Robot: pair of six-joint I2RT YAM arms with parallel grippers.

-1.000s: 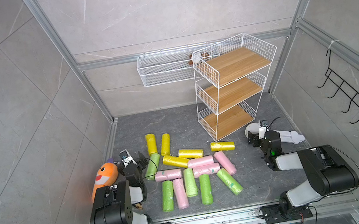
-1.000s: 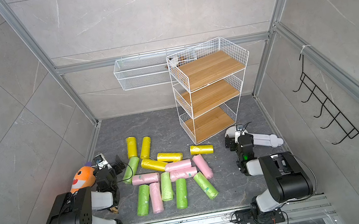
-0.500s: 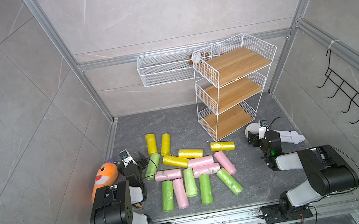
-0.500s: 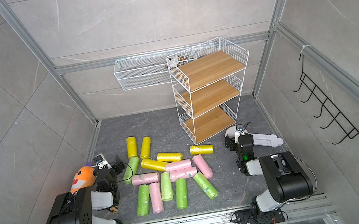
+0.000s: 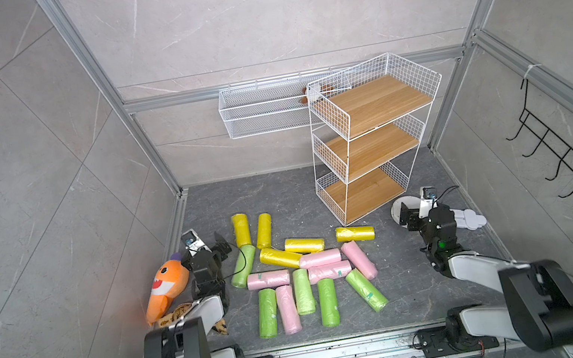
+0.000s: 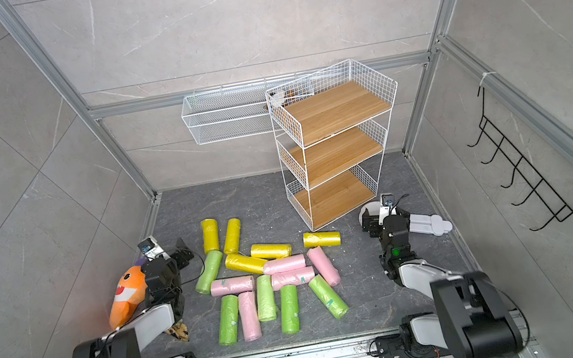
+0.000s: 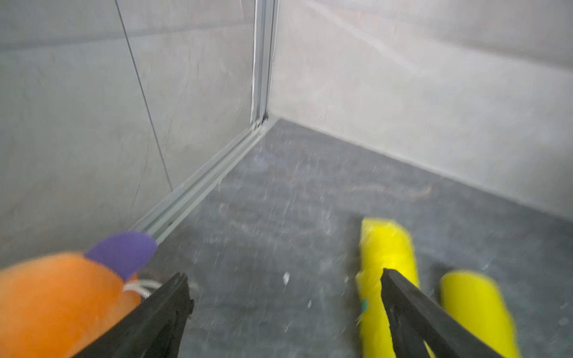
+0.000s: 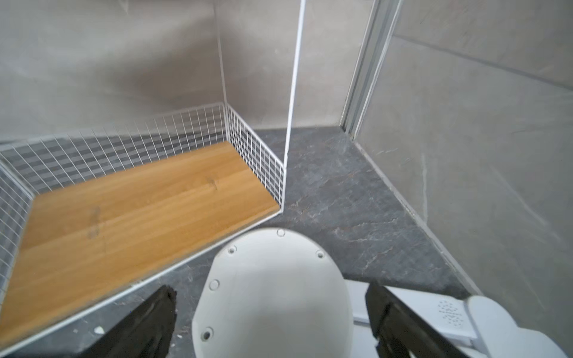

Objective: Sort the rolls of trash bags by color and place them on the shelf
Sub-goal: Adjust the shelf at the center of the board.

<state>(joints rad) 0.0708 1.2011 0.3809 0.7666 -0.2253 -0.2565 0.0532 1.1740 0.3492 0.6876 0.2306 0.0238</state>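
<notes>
Bare bench (image 5: 280,196) runs from the rolls (image 5: 268,279) to the back wall, a free lane across to the shelf (image 5: 378,101). The shelf is open on its near face only; mesh closes both ends and the back. All three boards are bare. The rolls are packed, many touching, with narrow gaps. The left gripper (image 7: 283,274), jaws wide, is hemmed by the shark (image 5: 165,287) and yellow rolls. The right gripper (image 8: 269,286), jaws wide, has a white device (image 8: 279,310) in its way, near the shelf foot.
</notes>
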